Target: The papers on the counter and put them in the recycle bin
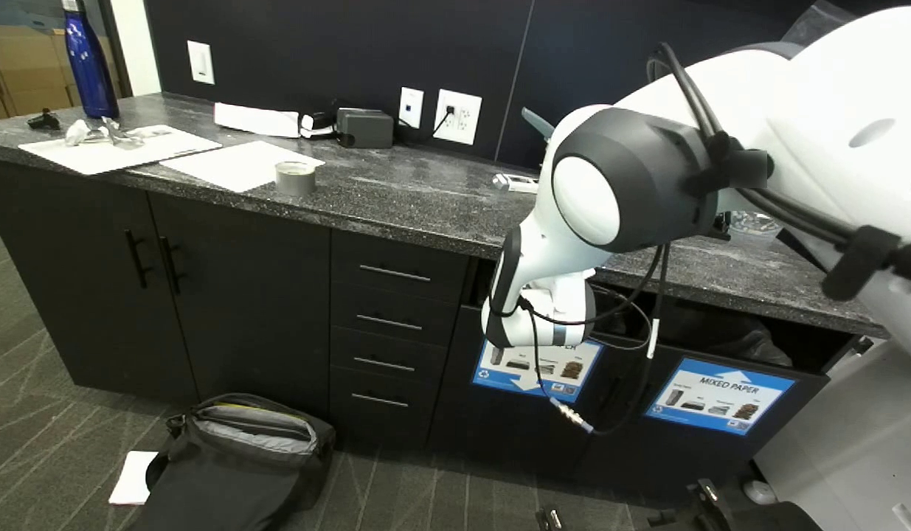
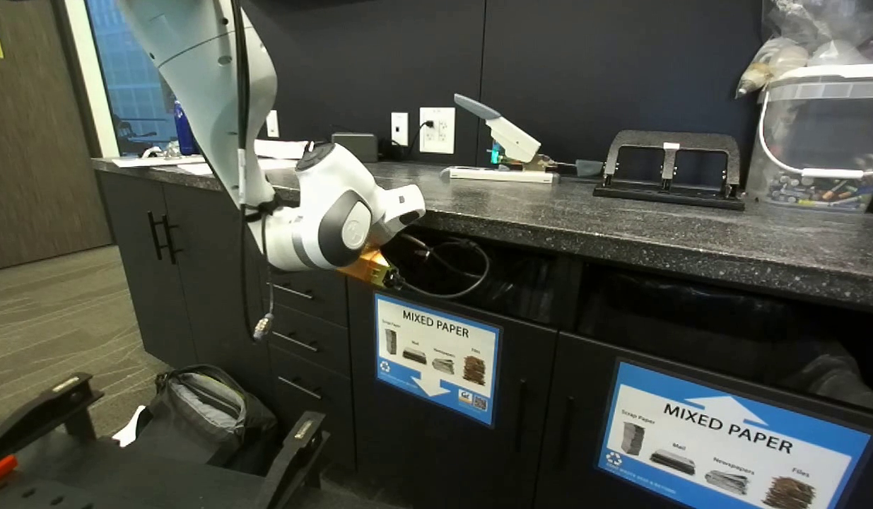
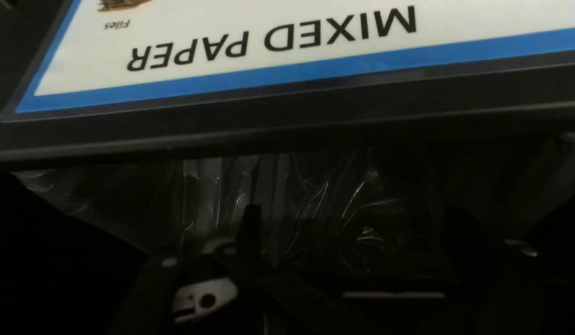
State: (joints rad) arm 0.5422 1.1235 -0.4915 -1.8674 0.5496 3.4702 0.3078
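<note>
Several crumpled white papers (image 1: pixel 77 133) lie at the far end of the dark speckled counter (image 1: pixel 425 203), on a flat white sheet. An exterior view also shows these papers (image 2: pixel 155 151) small, behind the arm. The recycle bin is a cabinet opening under the counter, its front edge (image 3: pixel 278 130) above a MIXED PAPER sign. My gripper (image 3: pixel 355 216) points down into it, fingers spread wide over dark, shiny liner (image 3: pixel 231 195). Nothing shows between the fingers, though the inside is very dark. In both exterior views the fingertips are hidden by the arm and the bin front.
A second bin opening with a MIXED PAPER sign (image 2: pixel 733 438) stands beside it. On the counter are a tape roll (image 1: pixel 294 181), a blue bottle (image 1: pixel 91 70), a stapler (image 2: pixel 503 141), a hole punch (image 2: pixel 668 170) and a clear bucket (image 2: pixel 821 141). A bag (image 1: pixel 234 464) lies on the floor.
</note>
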